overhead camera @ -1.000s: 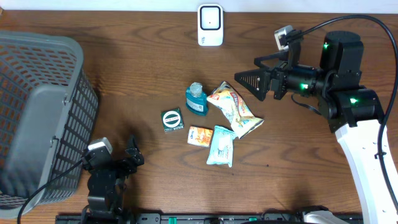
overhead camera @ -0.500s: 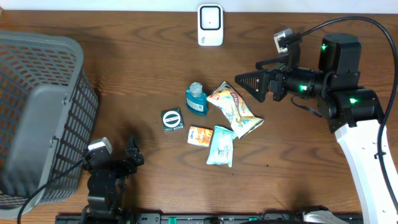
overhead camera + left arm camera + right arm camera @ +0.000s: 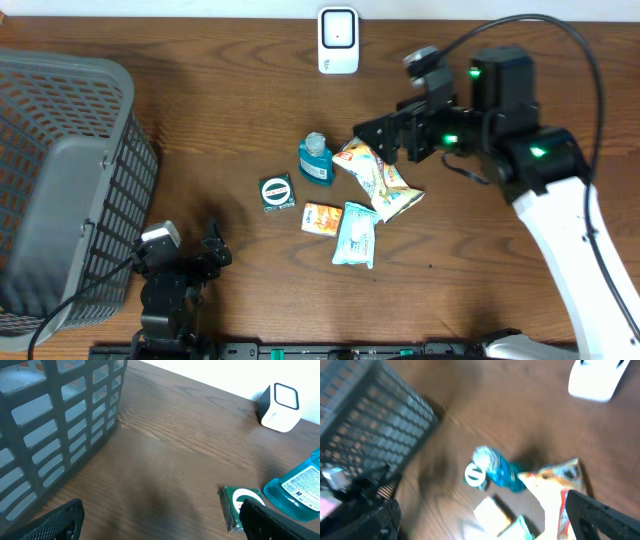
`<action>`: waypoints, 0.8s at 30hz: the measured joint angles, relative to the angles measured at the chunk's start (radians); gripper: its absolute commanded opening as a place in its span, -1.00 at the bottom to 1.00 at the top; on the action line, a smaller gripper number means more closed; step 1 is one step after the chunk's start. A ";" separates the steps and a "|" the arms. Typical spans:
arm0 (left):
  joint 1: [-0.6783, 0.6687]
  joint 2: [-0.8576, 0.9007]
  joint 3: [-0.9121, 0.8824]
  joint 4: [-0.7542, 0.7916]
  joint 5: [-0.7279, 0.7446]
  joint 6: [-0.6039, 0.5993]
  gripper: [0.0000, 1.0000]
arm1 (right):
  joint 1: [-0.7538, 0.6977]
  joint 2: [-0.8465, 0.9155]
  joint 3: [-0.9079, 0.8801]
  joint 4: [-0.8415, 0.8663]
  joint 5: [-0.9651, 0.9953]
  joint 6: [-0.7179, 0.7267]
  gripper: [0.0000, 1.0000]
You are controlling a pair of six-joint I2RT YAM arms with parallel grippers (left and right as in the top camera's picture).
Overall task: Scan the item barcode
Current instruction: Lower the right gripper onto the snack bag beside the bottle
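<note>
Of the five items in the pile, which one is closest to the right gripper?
The long snack bag: its upper end lies right by the open right gripper. The blue bottle sits a little farther off, and the rest lie beyond both.

My right arm stretched out to its left, right gripper jaws wide apart, holding nothing, my left arm folded low, left gripper jaws spread, empty

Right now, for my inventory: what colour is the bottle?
Teal-blue bottle, clearest in the overhead view.
</note>
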 measured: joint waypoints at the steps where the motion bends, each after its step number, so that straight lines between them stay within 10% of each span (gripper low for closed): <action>1: 0.000 0.000 0.000 0.000 0.000 0.000 0.96 | 0.015 0.025 0.005 -0.023 0.021 -0.010 0.98; 24: 0.000 0.000 0.000 0.000 0.000 -0.003 0.96 | 0.251 0.432 -0.002 -0.107 0.707 0.024 0.43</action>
